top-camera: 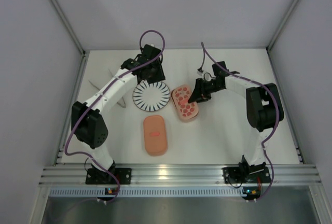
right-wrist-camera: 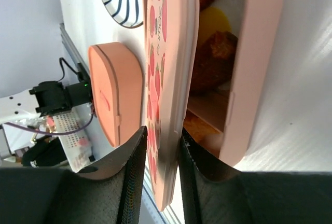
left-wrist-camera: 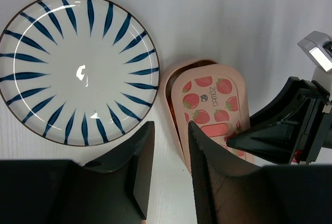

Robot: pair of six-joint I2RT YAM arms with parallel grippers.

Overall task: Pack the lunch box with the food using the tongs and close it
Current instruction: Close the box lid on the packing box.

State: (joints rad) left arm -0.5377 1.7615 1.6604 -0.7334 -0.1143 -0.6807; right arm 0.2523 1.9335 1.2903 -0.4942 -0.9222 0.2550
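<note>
Right gripper is right up in the lens. Its two fingers sit either side of the strawberry lid, but it's impossible to tell whether it's actually pinching or gone slack. The lid sits crooked over the pink tray, and one side gapes so the food shows, brown and yellow bits.

That's the worry imo. Push down from this angle and the lid probably jams on the rim or skates the whole tray sideways. A tall piece could also stop it seating.

Past it lies the other pink box, closer to the arm bases, then the striped plate. Left gripper hovers by the plate, fingers partway apart with nothing in them. Tongs lie left of the plate, partly under that arm.

The table is smooth white, so not much grip there, and plain pale walls box it in on three sides.
</note>
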